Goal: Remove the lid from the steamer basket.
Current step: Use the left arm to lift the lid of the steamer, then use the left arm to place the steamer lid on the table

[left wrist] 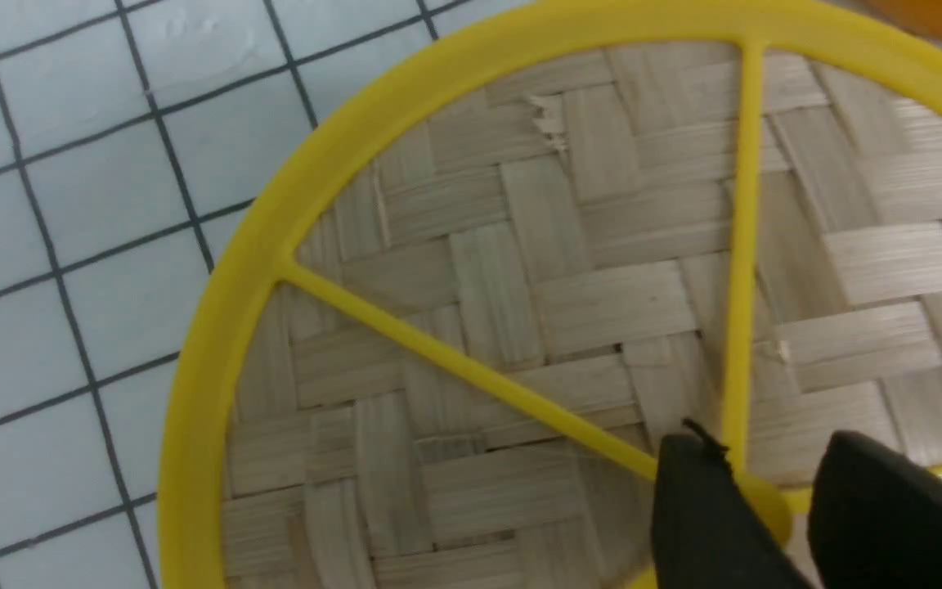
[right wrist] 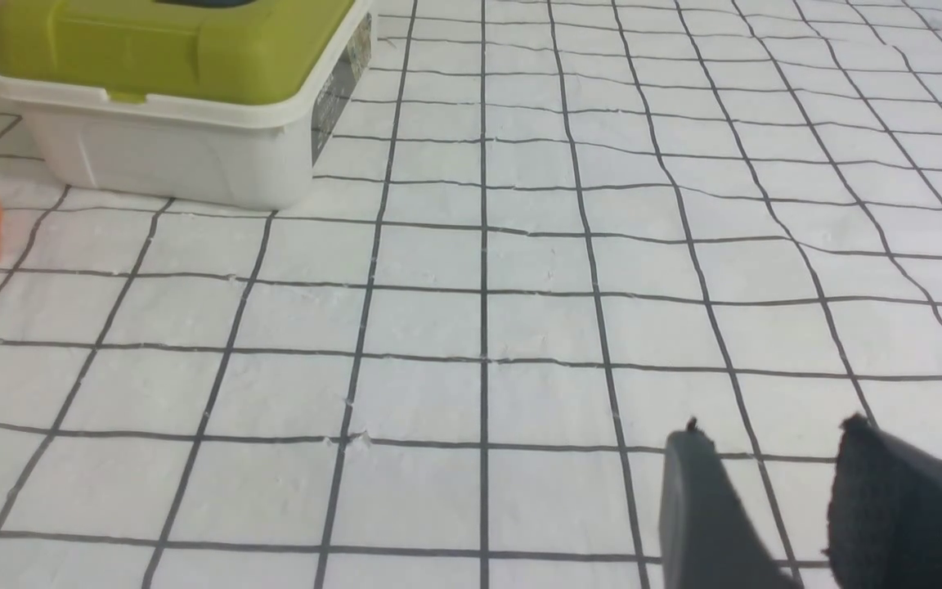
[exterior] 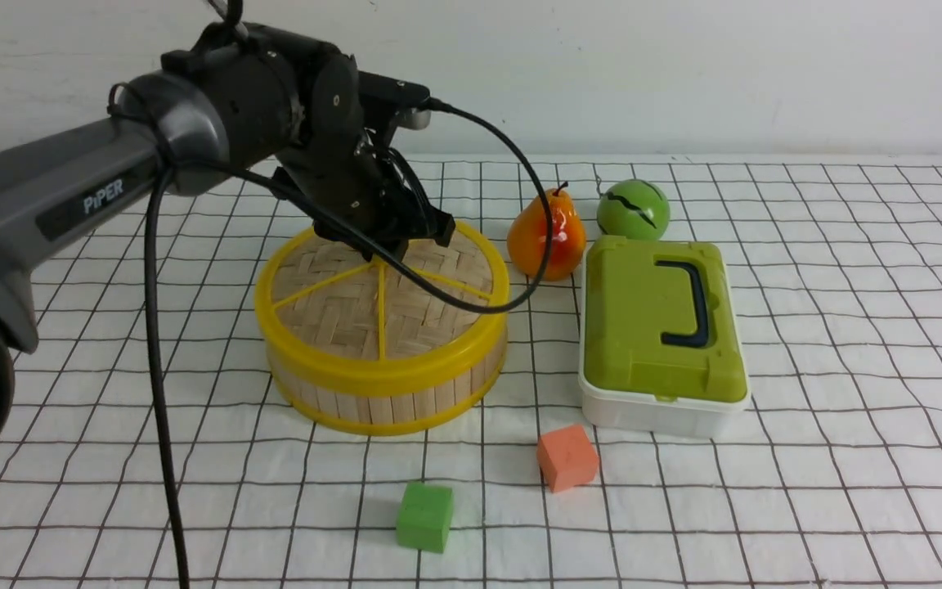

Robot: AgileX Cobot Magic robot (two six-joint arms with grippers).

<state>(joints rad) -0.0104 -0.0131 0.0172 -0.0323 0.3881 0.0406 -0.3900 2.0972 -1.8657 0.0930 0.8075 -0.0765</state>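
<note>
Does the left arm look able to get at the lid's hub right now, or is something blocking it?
Probably yes. The left gripper hangs right over the lid, its fingers apart either side of the hub, with nothing between them and it.

A pear (exterior: pixel 546 237) and ball (exterior: pixel 633 209) stand behind a green-lidded box (exterior: pixel 661 327). Nearer lie an orange cube (exterior: pixel 567 457) and a green cube (exterior: pixel 425 516).

You've got the woven bamboo lid (exterior: pixel 340 315), yellow rim and spokes, sitting flat and closed on the slat-walled steamer basket (exterior: pixel 381 405), just left of the table (exterior: pixel 847 343) middle.
</note>
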